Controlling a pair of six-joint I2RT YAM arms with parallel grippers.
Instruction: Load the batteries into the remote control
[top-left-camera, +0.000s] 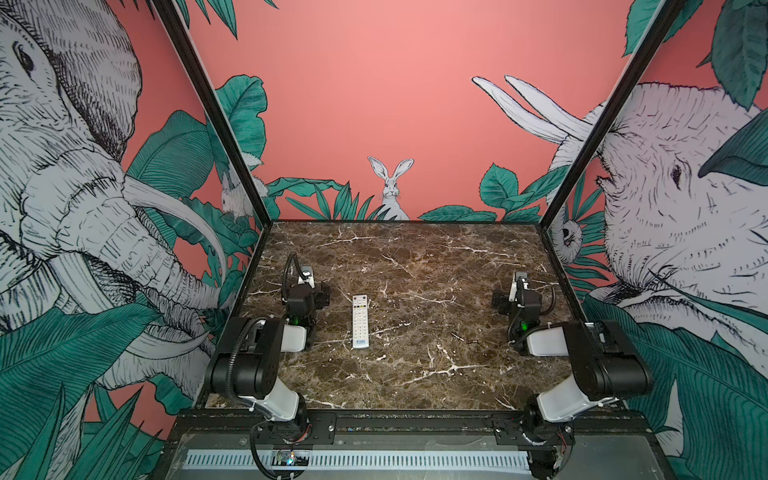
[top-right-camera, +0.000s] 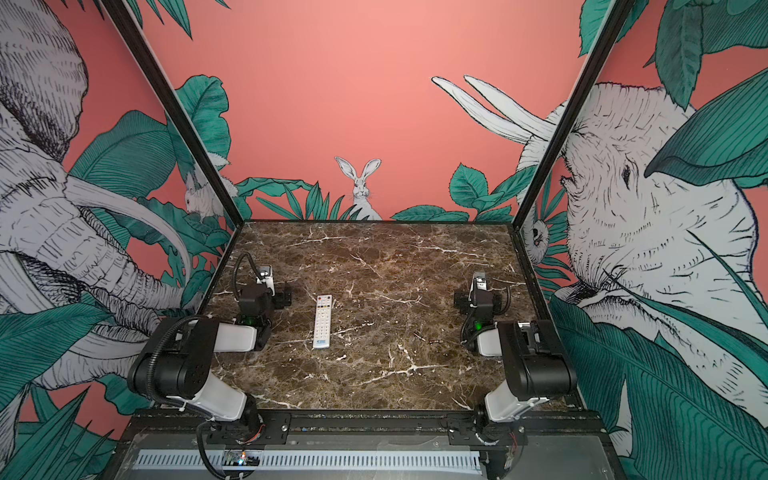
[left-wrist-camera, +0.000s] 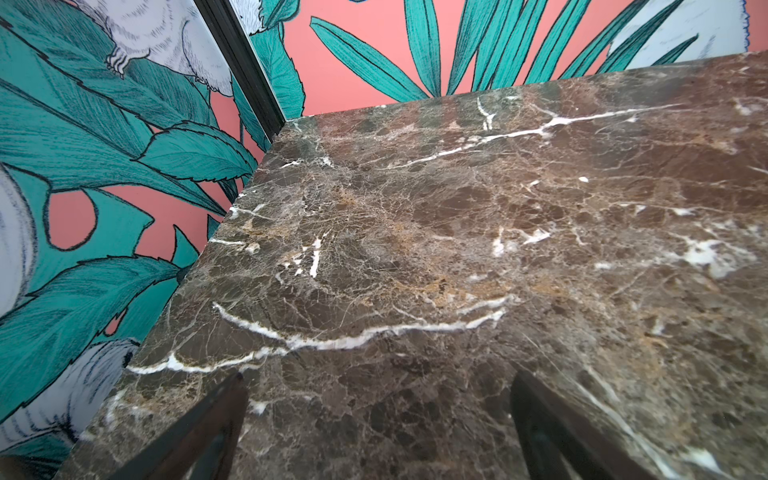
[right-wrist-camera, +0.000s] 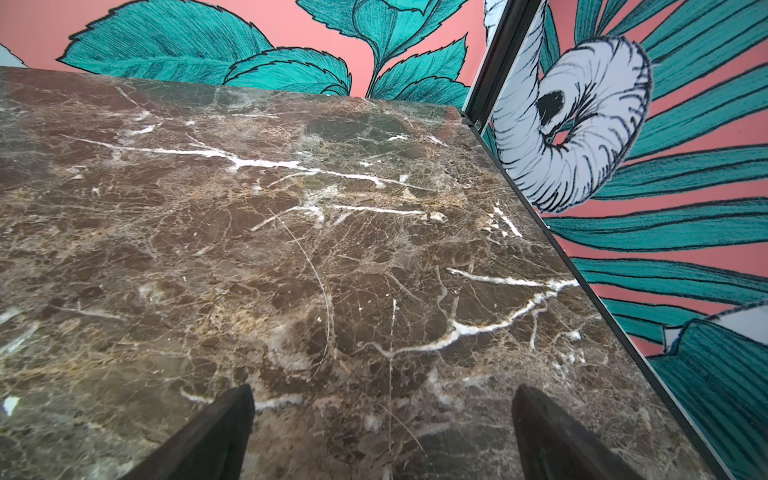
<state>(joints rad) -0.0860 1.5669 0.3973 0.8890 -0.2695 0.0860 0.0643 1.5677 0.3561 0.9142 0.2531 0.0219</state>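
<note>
Your left gripper and right gripper gaped empty; a clumsy pinch could've sent those slim batteries rolling.

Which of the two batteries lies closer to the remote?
The slanted battery, on the side facing the remote control; the other battery lies just beyond it, farther away.

I am looking out over a dark brown marble tabletop, white veins running across it. A painted rabbit is peering from green leaves on the pink back wall. Drawn elephants are filling both side walls, black frame posts rising from the far corners.
</note>
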